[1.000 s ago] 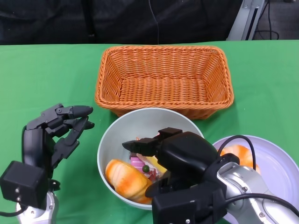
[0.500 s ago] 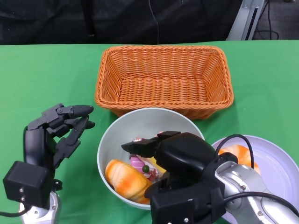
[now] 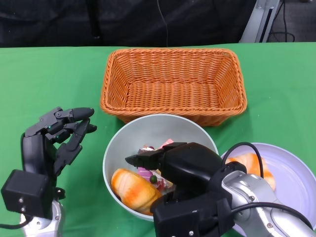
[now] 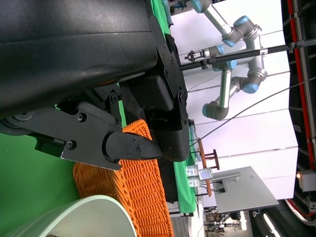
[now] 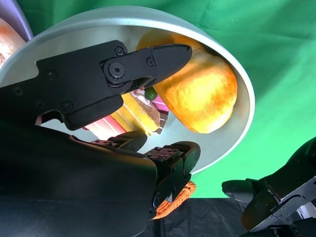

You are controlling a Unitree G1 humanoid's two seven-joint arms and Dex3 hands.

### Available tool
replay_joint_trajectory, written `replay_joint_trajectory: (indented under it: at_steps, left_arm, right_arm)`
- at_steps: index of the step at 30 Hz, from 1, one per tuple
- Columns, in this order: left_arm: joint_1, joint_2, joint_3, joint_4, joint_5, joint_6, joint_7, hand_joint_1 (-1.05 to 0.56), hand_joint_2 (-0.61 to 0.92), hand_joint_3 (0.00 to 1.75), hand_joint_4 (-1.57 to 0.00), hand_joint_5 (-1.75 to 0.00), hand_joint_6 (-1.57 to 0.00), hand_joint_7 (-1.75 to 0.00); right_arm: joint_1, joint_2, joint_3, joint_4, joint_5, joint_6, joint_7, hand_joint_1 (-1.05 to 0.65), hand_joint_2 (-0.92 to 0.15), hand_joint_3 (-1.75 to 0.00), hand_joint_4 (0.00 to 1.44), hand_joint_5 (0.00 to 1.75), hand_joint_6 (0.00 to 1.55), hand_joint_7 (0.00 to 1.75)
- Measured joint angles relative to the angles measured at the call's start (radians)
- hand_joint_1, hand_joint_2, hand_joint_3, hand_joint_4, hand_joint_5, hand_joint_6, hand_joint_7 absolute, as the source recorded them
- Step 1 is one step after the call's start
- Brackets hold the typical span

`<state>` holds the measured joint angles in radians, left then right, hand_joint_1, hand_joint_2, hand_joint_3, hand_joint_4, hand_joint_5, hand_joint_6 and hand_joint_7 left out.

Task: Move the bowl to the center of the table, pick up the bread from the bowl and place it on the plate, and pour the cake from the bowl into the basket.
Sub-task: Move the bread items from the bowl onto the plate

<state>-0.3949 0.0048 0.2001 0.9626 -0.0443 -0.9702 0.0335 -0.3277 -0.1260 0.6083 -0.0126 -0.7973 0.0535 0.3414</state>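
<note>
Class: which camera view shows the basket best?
The head view: the whole basket lies unobstructed beyond the bowl. The left wrist view shows only part of its woven side; the right wrist view shows only a sliver.

The right hand (image 3: 170,165) has slid further left over the bowl (image 3: 123,143).

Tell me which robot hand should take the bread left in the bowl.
Right. The right robot hand already hovers inside the bowl beside the bread; the left robot hand is outside it.
</note>
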Motion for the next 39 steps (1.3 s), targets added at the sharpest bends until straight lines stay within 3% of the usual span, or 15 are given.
replay_joint_trajectory:
  at_steps: [39]
  left_arm:
    - [-0.012, 0.000, 0.021, -0.024, -0.017, -0.012, 0.005, -0.21, 0.92, 0.26, -0.90, -0.86, -1.02, -0.52]
  right_arm:
    - [-0.047, 0.027, 0.050, 0.083, -0.004, 0.006, -0.009, -0.80, -0.92, -0.19, 0.59, 0.07, 0.28, 0.00]
